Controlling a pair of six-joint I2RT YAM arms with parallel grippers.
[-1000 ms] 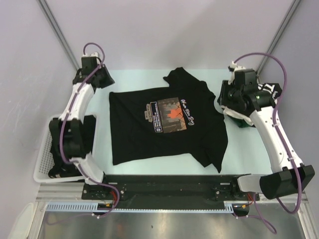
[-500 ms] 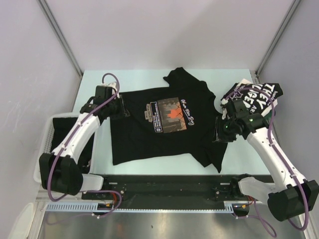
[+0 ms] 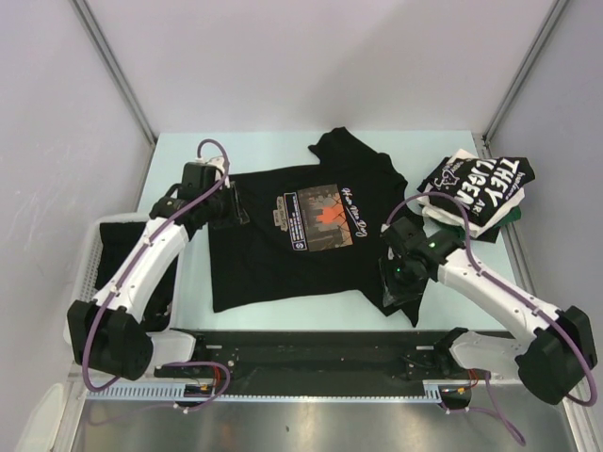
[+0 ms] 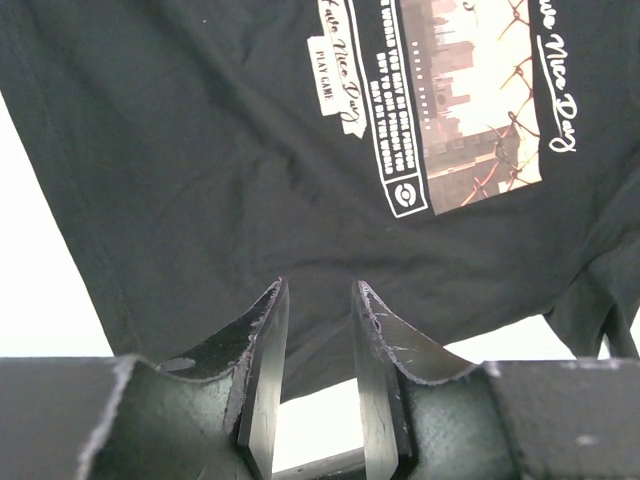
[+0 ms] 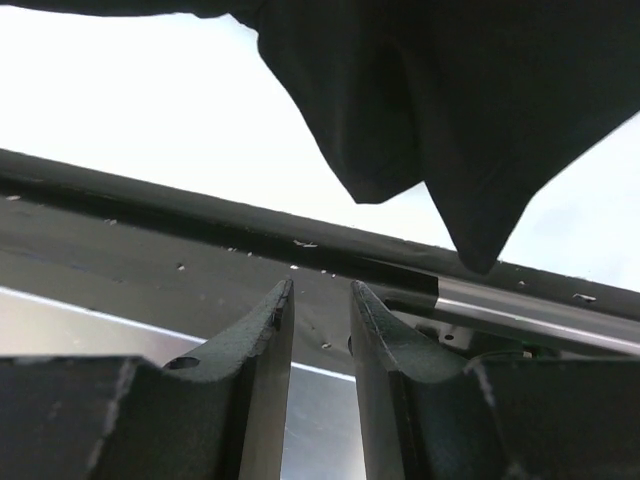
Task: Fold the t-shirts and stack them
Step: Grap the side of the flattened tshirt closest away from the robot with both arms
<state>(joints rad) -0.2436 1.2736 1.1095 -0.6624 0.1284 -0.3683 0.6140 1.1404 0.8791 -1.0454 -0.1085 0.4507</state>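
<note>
Two shirts show plainly. One black shirt (image 3: 247, 264) lies spread flat in the middle of the pale, smooth desk (image 3: 254, 151). Its cloth is soft and matte with a few shallow creases, and its rectangular orange-and-white print (image 3: 320, 218) faces up with thin white script beside it. One sleeve points to the far edge and the other to the near right. The second shirt (image 3: 476, 184) is folded into a thick packet at the right edge of the desk, well apart from the first, with big white block letters on top. A strip of green cloth (image 3: 510, 217) shows under its near side. One white mesh basket (image 3: 75, 311) of hard plastic stands at the left beside the desk, with a dark cloth (image 3: 113, 250) in it; whether that is a shirt cannot be told. There are two arms, each with one hand. The left hand (image 4: 315, 295) hangs over the far left corner of the spread shirt, near the hem. Its two dark, scuffed fingers (image 4: 262, 350) are straight and parallel, released with a narrow gap and nothing between them. The right hand (image 5: 312, 290) is over the near right sleeve, above the black rail (image 3: 311, 344) at the desk's near edge. Its fingers are likewise a slit apart and grasp nothing, and the sleeve's rounded tips show just beyond them.
</note>
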